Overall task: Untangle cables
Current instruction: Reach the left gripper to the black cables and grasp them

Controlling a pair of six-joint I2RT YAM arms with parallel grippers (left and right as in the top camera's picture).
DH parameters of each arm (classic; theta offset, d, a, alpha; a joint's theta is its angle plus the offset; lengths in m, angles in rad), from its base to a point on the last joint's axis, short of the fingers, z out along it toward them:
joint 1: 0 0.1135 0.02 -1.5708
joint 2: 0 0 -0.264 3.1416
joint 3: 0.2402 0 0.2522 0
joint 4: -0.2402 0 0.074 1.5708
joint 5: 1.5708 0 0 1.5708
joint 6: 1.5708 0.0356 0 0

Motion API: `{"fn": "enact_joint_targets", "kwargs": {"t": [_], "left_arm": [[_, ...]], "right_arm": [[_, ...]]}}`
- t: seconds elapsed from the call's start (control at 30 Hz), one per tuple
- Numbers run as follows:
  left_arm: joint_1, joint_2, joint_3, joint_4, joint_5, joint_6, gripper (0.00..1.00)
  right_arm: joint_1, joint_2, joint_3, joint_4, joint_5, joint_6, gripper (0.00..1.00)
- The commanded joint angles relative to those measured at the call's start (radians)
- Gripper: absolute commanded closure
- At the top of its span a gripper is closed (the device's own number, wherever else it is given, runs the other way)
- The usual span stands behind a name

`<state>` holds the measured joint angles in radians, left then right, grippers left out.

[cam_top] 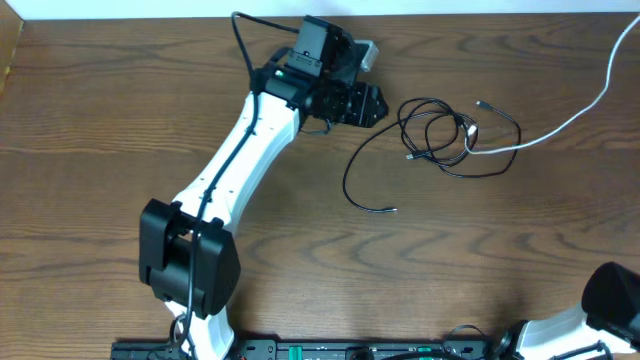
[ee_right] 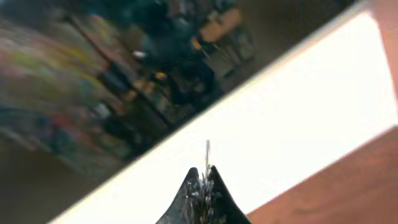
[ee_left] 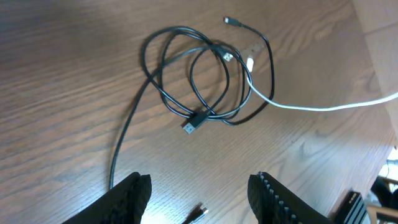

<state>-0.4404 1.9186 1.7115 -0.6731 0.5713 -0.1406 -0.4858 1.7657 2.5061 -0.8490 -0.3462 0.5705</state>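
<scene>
Near the tabletop's (cam_top: 90, 120) far edge, the released left gripper (ee_left: 200, 183) is hovering by thin tangled black-and-white cables (ee_left: 211, 115); aim for 1 loose plug (ee_left: 199, 213).

Right gripper (ee_right: 204, 176), dark fingertips pressed together at bottom centre, broad white band (ee_right: 292, 118) slanting behind, brown wood (ee_right: 342, 186) lower right, blurred clutter (ee_right: 124, 74) upper left

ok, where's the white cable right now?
Overhead view: the white cable runs from the table's right edge into the tangle of black cables, just right of the left gripper.
</scene>
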Motion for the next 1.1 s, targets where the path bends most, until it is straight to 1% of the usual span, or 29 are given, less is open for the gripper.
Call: {"fn": "enact_joint_targets", "kwargs": {"t": [0.0,0.07,0.17,0.43,0.57,0.67,0.9,1.0,1.07], "left_arm": [[-0.015,0.035,-0.006,-0.002,0.012,0.029,0.44],[-0.018,0.038,-0.006,-0.001,0.012,0.029,0.45],[-0.019,0.038,-0.006,0.002,0.012,0.029,0.45],[-0.027,0.038,-0.006,0.011,0.012,0.028,0.44],[-0.064,0.061,-0.006,0.09,0.012,0.008,0.44],[-0.104,0.104,-0.006,0.192,0.012,-0.093,0.44],[-0.203,0.256,-0.006,0.47,-0.044,-0.394,0.45],[-0.242,0.313,-0.006,0.564,-0.045,-0.479,0.49],[-0.265,0.339,-0.006,0.599,-0.075,-0.538,0.5]], "right_arm": [[0.002,0.064,0.005,-0.027,0.016,-0.09,0.99],[0.013,0.1,0.005,-0.053,-0.092,-0.128,0.99],[0.046,0.148,0.005,-0.103,-0.159,-0.152,0.99],[0.187,0.24,0.005,-0.187,-0.153,-0.196,0.99],[0.225,0.248,0.005,-0.193,-0.14,-0.201,0.99],[0.227,0.246,0.005,-0.2,-0.139,-0.195,0.99],[0.225,0.247,0.005,-0.286,-0.102,-0.19,0.99],[0.225,0.247,0.005,-0.316,-0.077,-0.191,0.99],[0.225,0.247,0.005,-0.335,-0.071,-0.192,0.99]]}}
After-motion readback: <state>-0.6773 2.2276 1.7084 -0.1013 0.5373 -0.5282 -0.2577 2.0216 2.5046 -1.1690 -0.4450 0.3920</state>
